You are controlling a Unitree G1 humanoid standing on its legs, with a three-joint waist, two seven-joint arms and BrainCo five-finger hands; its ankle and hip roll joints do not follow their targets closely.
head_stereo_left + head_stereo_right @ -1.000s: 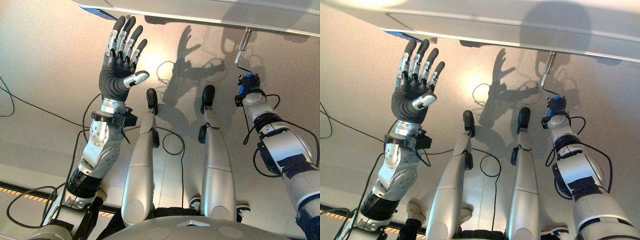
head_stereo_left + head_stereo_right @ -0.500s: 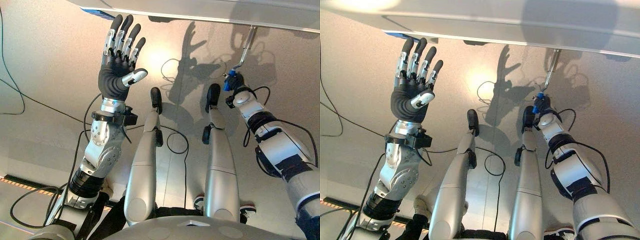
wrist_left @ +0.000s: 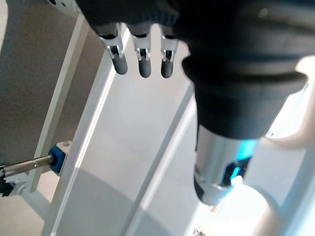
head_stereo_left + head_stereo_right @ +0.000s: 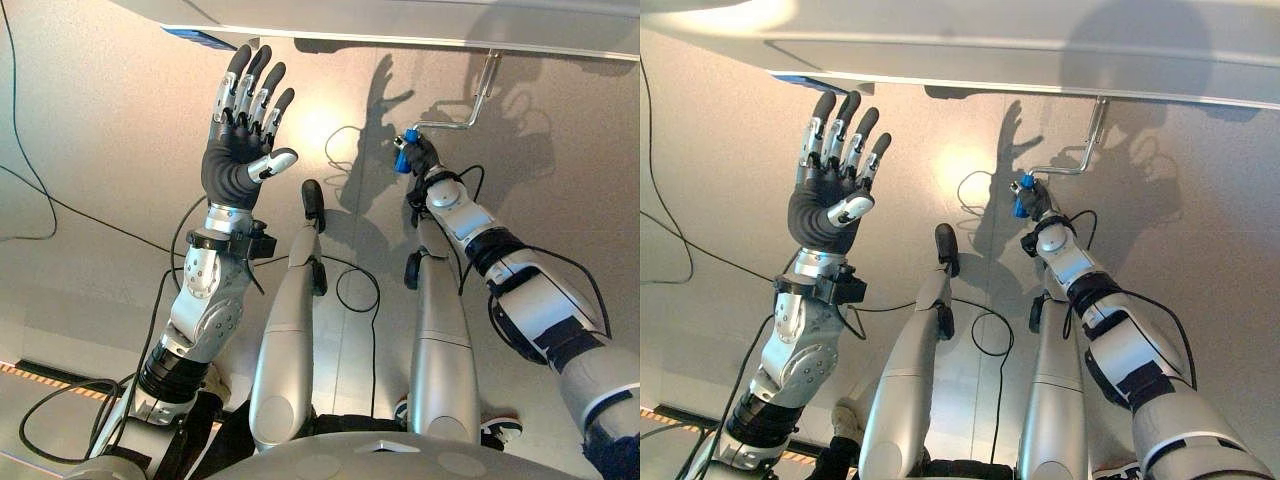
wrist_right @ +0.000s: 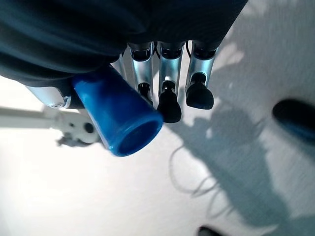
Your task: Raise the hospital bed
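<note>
One hand, the right hand (image 4: 418,160), is clamped on the blue crank handle (image 5: 118,118) under the bed frame (image 4: 420,25), so cranking appears under way with its completion indeterminate, while the left hand (image 4: 240,140) is held up, fingers spread.

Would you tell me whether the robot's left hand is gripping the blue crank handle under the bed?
No, the left hand is raised with straight, spread fingers and holds nothing, while the right hand is curled round the blue crank handle.

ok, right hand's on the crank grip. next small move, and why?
Probably carry on the turn, sweeping the blue handle round its circle. The right hand is curled round it, and the silver crank arm now lies level under the bed frame. The left hand hangs open.
</note>
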